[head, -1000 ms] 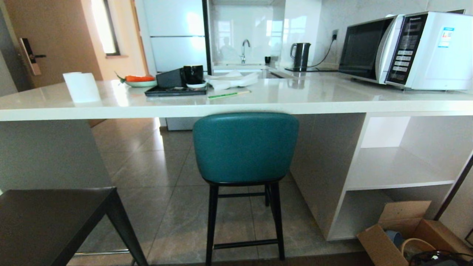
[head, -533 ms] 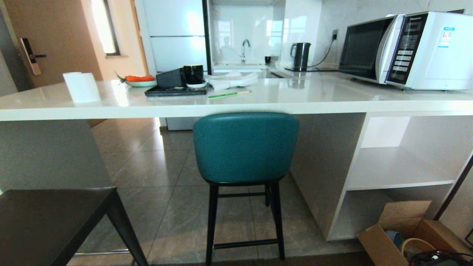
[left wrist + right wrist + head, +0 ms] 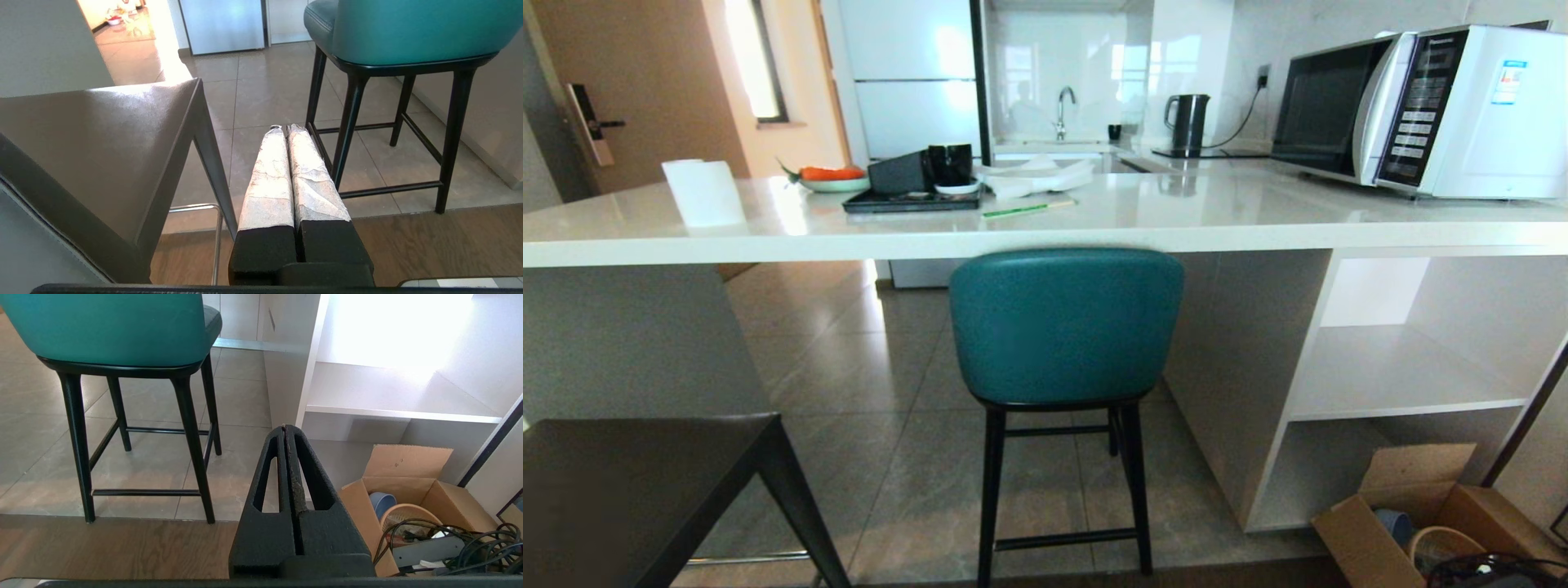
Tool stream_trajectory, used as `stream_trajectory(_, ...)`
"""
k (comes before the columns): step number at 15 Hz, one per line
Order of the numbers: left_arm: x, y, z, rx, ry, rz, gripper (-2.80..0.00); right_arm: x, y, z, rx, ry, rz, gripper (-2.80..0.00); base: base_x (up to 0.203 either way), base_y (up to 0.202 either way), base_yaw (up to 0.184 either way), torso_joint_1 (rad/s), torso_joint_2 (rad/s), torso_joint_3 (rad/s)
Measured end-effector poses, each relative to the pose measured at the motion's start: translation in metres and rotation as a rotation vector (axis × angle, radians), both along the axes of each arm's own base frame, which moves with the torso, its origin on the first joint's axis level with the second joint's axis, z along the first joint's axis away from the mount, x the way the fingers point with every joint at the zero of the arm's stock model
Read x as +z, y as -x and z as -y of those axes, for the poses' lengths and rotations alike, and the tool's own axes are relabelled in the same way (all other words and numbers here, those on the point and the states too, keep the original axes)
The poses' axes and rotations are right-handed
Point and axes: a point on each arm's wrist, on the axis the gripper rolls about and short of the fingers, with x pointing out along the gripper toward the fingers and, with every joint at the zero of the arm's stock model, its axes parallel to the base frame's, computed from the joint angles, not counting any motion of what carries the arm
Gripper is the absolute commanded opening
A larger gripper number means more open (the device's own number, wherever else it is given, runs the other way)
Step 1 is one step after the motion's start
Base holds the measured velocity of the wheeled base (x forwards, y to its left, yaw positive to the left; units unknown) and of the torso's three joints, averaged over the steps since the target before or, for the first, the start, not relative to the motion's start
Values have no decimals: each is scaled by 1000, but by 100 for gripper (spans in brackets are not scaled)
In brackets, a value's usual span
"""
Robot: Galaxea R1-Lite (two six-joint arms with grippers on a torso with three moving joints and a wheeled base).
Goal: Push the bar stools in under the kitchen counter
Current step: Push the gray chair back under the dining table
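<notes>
No difference is seen between the head view now and the earlier pictures: the teal stool (image 3: 1065, 327), the grey stool (image 3: 629, 482) and everything on the kitchen counter (image 3: 1176, 233) are found in the same places, and neither arm is shown there.

The teal stool is placed upright on the tiled floor (image 3: 866, 367), its padded back just below the counter's front edge and its seat turned in towards the space beneath. The grey stool is seen at the lower left, nearer the robot, its seat well short of the slab; the floor between it and the counter is bare.

The left gripper (image 3: 283, 130) is held low between the two stools, its white-wrapped fingers (image 3: 267, 171) pressed together with nothing between them, near the grey seat's corner leg but apart from it. The right gripper (image 3: 284, 428) is likewise held low, its black fingers (image 3: 310, 482) closed together on nothing, with the teal stool to its left and the open white shelves (image 3: 367, 392) ahead.

On the counter are set a paper roll (image 3: 703, 192), a dark tray (image 3: 911, 200) with a black cup, a bowl (image 3: 832, 180), a green pencil (image 3: 1025, 210) and a microwave (image 3: 1421, 110). An open cardboard box (image 3: 1413, 514) with cables is found on the floor before the shelves.
</notes>
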Motion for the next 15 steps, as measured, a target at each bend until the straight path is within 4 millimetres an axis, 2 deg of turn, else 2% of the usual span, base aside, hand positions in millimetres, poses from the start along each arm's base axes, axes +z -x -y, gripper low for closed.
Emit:
stream_trajectory(11,0,0,0,3,3,0,-280,0,0,0,0,-1,0,-280,0,0,0,0,0,0)
stream_trajectory(15,0,0,0,1,3,-1,-280,0,0,0,-2,-5,-1,-280,-184,0,-2,3,3,4)
